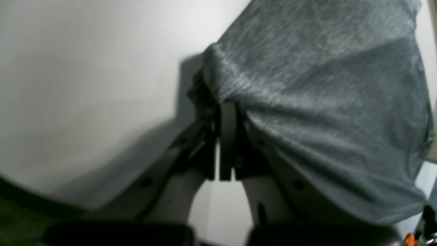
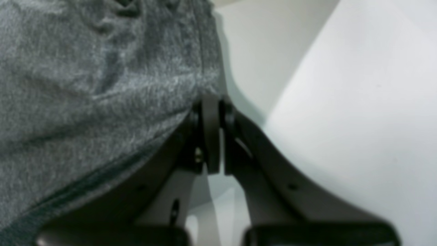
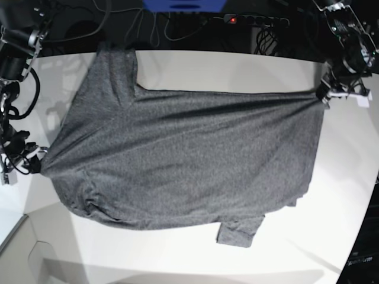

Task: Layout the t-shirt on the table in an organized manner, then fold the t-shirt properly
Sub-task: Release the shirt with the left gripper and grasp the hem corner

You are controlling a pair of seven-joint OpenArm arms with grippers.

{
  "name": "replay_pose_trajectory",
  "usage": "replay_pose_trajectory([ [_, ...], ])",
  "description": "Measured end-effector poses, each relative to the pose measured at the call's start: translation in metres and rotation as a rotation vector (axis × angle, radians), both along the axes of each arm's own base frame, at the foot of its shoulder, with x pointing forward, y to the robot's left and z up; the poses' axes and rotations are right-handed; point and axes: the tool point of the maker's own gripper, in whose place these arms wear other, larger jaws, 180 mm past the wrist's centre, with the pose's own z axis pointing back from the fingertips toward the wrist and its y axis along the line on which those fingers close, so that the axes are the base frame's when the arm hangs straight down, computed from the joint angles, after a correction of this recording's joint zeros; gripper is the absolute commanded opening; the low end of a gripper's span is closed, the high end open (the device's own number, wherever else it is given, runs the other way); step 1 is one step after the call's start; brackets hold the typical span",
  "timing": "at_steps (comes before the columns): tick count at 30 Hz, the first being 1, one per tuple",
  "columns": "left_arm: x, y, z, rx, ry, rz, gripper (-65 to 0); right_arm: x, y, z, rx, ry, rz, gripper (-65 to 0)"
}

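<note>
The dark heather-grey t-shirt (image 3: 189,160) lies spread across the white table (image 3: 237,71), pulled taut between my two grippers. One sleeve (image 3: 115,71) reaches toward the back left; another (image 3: 240,231) pokes out at the front. My left gripper (image 3: 324,94) is shut on the shirt's right corner; in the left wrist view its closed fingers (image 1: 227,109) pinch the t-shirt (image 1: 307,85) over the table (image 1: 85,85). My right gripper (image 3: 37,163) is shut on the shirt's left edge; in the right wrist view that gripper (image 2: 211,102) bites the t-shirt (image 2: 85,85) beside bare table (image 2: 358,102).
A power strip (image 3: 254,19) with a red light and tangled cables (image 3: 148,26) lie behind the table's back edge. The table's curved edge (image 3: 364,219) drops off at the right. A lower white surface (image 3: 23,254) sits at the front left.
</note>
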Motion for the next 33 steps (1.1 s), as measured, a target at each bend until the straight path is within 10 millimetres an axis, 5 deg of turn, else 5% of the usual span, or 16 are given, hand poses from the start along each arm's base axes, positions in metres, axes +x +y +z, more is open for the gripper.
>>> replay_pose_trajectory([
  [7,-0.014,0.000,-0.006,0.001,0.032,0.001,-63.2,-0.011,-0.001,-0.011,0.001,0.031,-0.002,-65.0],
  [15,-0.011,0.000,-0.003,-0.007,0.011,0.003,-39.5,-0.034,-0.001,-0.032,-0.001,0.095,-0.002,-65.0],
  [20,-0.004,0.006,0.014,0.062,-0.012,-0.020,-36.8,-0.037,-0.001,-0.033,-0.002,0.089,-0.002,-65.0],
  [27,0.036,0.012,0.078,0.160,-0.193,-0.043,-36.7,-0.040,-0.002,-0.035,-0.006,0.102,-0.001,-43.5],
  [33,0.052,0.042,0.101,0.199,-0.254,0.039,-36.6,-0.041,-0.032,-0.016,0.001,0.043,-0.090,-34.9],
])
